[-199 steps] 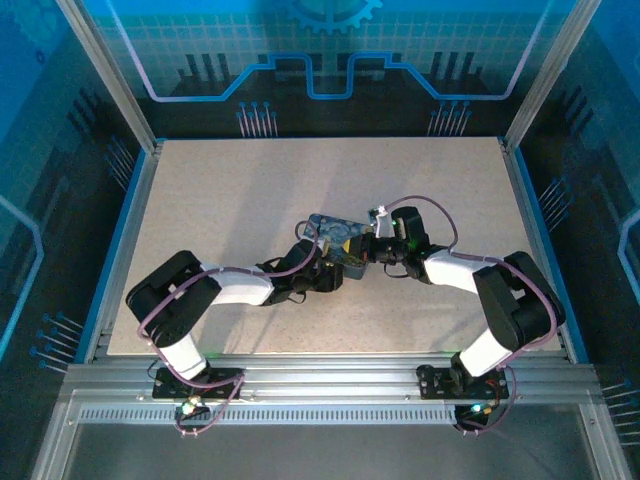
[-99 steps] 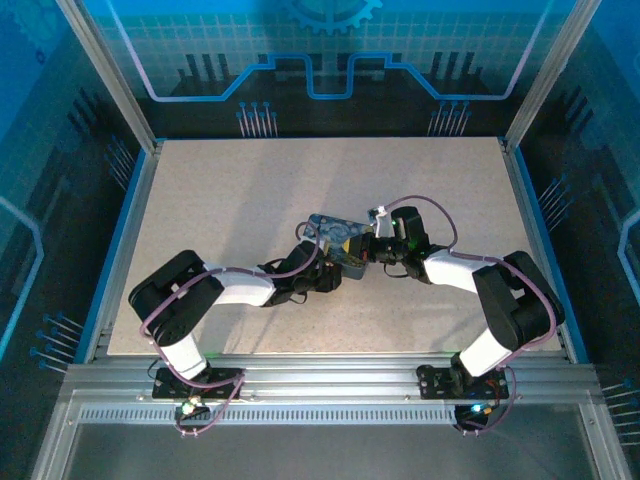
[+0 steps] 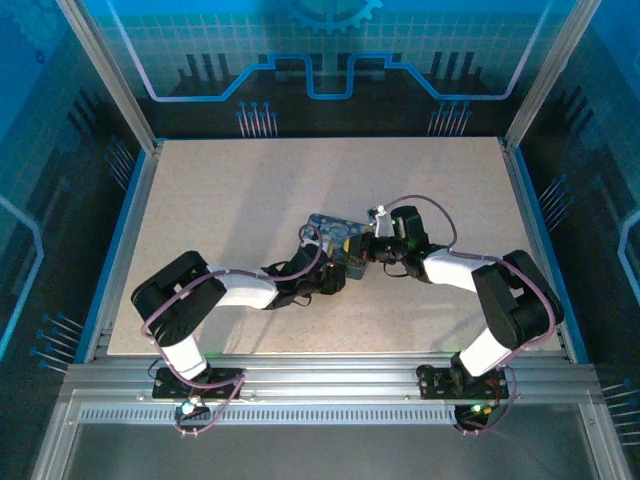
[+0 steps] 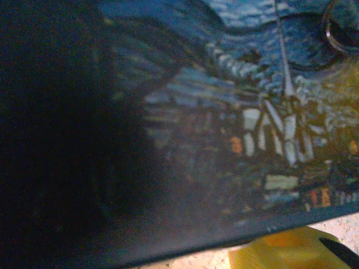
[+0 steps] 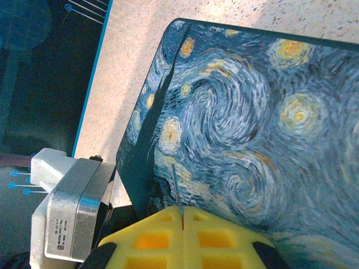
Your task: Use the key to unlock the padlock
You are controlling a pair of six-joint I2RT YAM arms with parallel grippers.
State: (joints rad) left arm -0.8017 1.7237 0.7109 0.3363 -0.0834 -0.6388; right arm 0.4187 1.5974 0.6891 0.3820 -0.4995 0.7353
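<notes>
Slightly rightward the left arm had crept, toward the tin. Left gripper (image 3: 335, 272) sat at the near edge of the painted tin (image 5: 252, 123); how wide it stood I could not tell. Right gripper (image 5: 182, 217), yellow moulded pads pressed together, pinched a thin dark sliver, likely the key (image 5: 176, 188), over the glossy rectangular lid. Such thin, smooth metal could twist or slip in the pinch. The padlock was too small to make out.

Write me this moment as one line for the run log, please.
left gripper: close against painted tin, opening unclear | right gripper: shut on key, its tip over the tin
</notes>
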